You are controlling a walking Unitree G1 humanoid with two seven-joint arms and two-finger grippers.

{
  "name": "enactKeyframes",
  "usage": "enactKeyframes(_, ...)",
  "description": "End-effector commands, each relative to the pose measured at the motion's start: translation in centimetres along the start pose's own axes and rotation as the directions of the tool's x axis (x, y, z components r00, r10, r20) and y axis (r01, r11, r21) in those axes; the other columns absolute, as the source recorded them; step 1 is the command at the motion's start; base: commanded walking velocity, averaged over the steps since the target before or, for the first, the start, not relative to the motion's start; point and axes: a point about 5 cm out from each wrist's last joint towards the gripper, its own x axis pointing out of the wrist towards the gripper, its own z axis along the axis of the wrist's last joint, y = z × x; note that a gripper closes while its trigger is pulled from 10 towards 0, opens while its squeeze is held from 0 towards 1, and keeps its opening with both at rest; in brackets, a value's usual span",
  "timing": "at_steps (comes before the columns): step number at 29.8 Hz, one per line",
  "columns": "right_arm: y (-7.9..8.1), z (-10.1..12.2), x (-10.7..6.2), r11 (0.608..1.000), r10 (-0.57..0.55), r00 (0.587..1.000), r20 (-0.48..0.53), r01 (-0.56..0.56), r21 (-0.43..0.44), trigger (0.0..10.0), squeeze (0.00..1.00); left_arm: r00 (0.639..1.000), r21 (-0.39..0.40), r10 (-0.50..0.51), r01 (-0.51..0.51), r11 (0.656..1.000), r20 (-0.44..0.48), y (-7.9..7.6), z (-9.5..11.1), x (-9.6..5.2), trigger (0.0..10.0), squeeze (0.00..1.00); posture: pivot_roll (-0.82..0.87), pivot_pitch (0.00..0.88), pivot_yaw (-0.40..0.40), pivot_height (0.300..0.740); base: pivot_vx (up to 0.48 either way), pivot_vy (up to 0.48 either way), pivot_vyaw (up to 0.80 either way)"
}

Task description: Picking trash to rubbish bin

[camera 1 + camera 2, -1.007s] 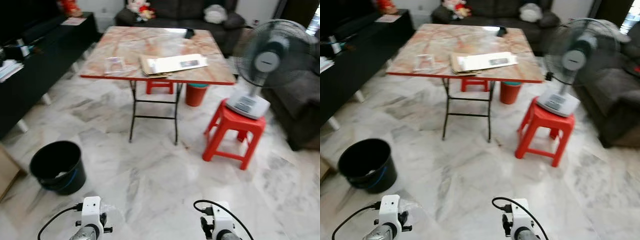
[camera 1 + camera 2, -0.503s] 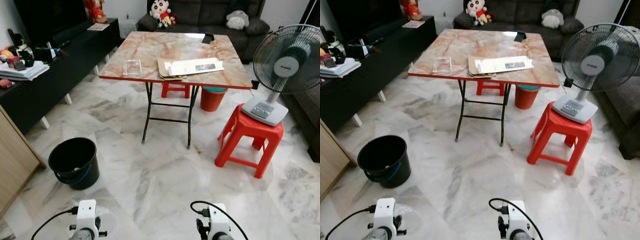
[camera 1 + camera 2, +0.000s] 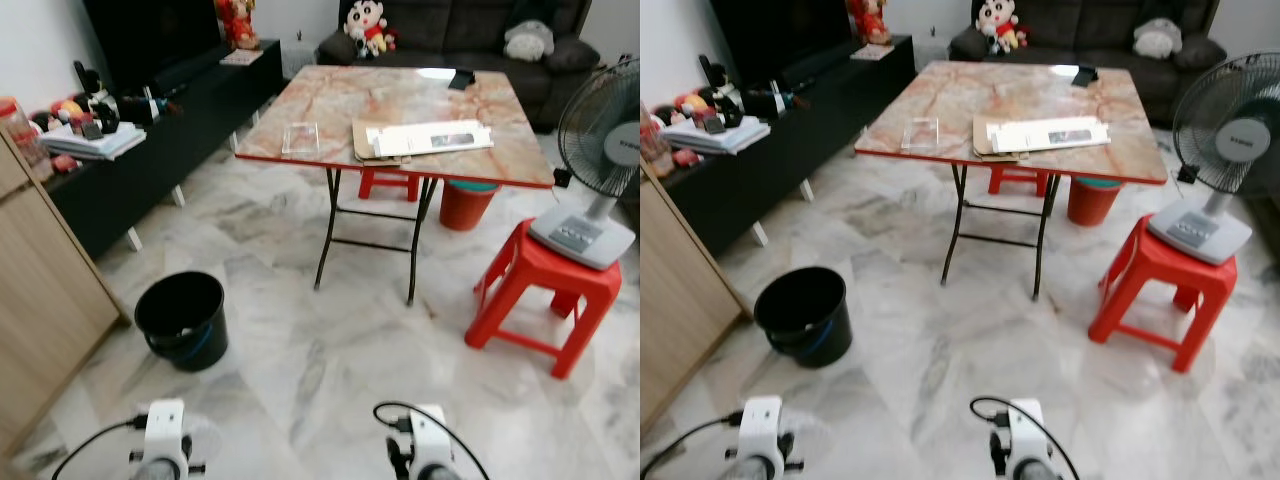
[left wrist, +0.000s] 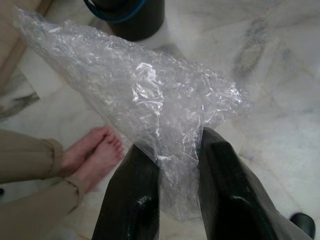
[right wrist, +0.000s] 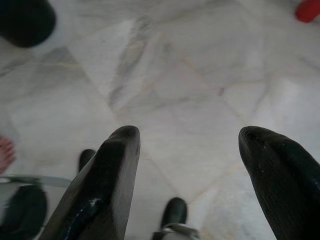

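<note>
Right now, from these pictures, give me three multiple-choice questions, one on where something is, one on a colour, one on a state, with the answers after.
1. Where does the black bin stand?
A. on the floor, left of the folding table
B. on the table
C. on the red stool

2. What colour is the stool that carries the fan?
A. blue
B. red
C. white

3. What is the left hand doing?
A. open and empty
B. resting on the table
C. shut on a clear plastic bag

Answers:
1 A, the bin sits on the marble floor, left of the table's legs.
2 B, the fan's base rests on a red plastic stool.
3 C, the left wrist view shows crinkled clear plastic pinched between the two black fingers.
</note>
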Motion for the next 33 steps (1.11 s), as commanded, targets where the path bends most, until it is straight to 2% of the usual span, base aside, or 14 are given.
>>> enactKeyframes(1, 0.29, 0.44, 0.13, 1.000, 0.001, 1.000, 0.008, -0.001, -0.003, 10.0, 0.00, 1.000, 0.007, 0.011, -0.011, 1.000, -0.009, 0.34, -0.19, -0.05, 10.0, 0.00, -0.02, 0.000, 0.017, 0.740, 0.000, 0.000, 0.00)
enactKeyframes(3, 0.25, 0.50, 0.13, 1.000, -0.004, 1.000, 0.011, 0.004, -0.023, 10.0, 0.00, 1.000, 0.008, 0.011, -0.011, 1.000, -0.009, 0.34, -0.21, -0.06, 10.0, 0.00, -0.02, 0.000, 0.017, 0.740, 0.000, 0.000, 0.80)
enactKeyframes(7, 0.26, 0.30, 0.08, 1.000, -0.004, 1.000, 0.008, 0.004, -0.002, 10.0, 0.00, 1.000, 0.008, 0.012, -0.012, 1.000, -0.011, 0.37, -0.37, -0.12, 10.0, 0.00, -0.01, 0.000, 0.017, 0.740, 0.120, 0.000, 0.72)
enactKeyframes(13, 0.28, 0.15, 0.05, 1.000, -0.002, 1.000, 0.006, 0.002, 0.018, 10.0, 0.00, 1.000, 0.012, 0.013, -0.012, 1.000, -0.016, 0.44, -0.56, -0.18, 10.0, 0.00, -0.02, 0.000, 0.019, 0.740, 0.164, 0.000, 0.00)
enactKeyframes(21, 0.34, 0.00, 0.02, 1.000, 0.001, 1.000, -0.001, -0.001, -0.009, 10.0, 0.00, 1.000, 0.016, 0.009, -0.009, 1.000, -0.017, 0.41, -0.72, -0.24, 10.0, 0.00, -0.02, 0.000, 0.017, 0.740, 0.257, 0.000, 0.00)
enactKeyframes(25, 0.29, 0.06, 0.03, 0.999, -0.007, 1.000, 0.000, 0.006, -0.037, 10.0, 0.00, 1.000, 0.017, 0.008, -0.008, 1.000, -0.016, 0.41, -0.74, -0.24, 10.0, 0.00, -0.01, 0.000, 0.016, 0.740, 0.277, 0.000, 0.80)
enactKeyframes(28, 0.27, -0.01, 0.02, 1.000, -0.011, 1.000, -0.003, 0.011, 0.001, 10.0, 0.00, 1.000, 0.013, 0.011, -0.010, 1.000, -0.016, 0.41, -0.73, -0.24, 10.0, 0.00, -0.01, 0.000, 0.015, 0.740, 0.275, 0.000, 0.66)
enactKeyframes(33, 0.32, 0.05, 0.04, 1.000, -0.010, 1.000, -0.002, 0.010, -0.005, 10.0, 0.00, 1.000, 0.009, 0.016, -0.016, 1.000, -0.015, 0.51, -0.72, -0.25, 10.0, 0.00, -0.01, 0.000, 0.016, 0.740, 0.321, 0.000, 0.00)
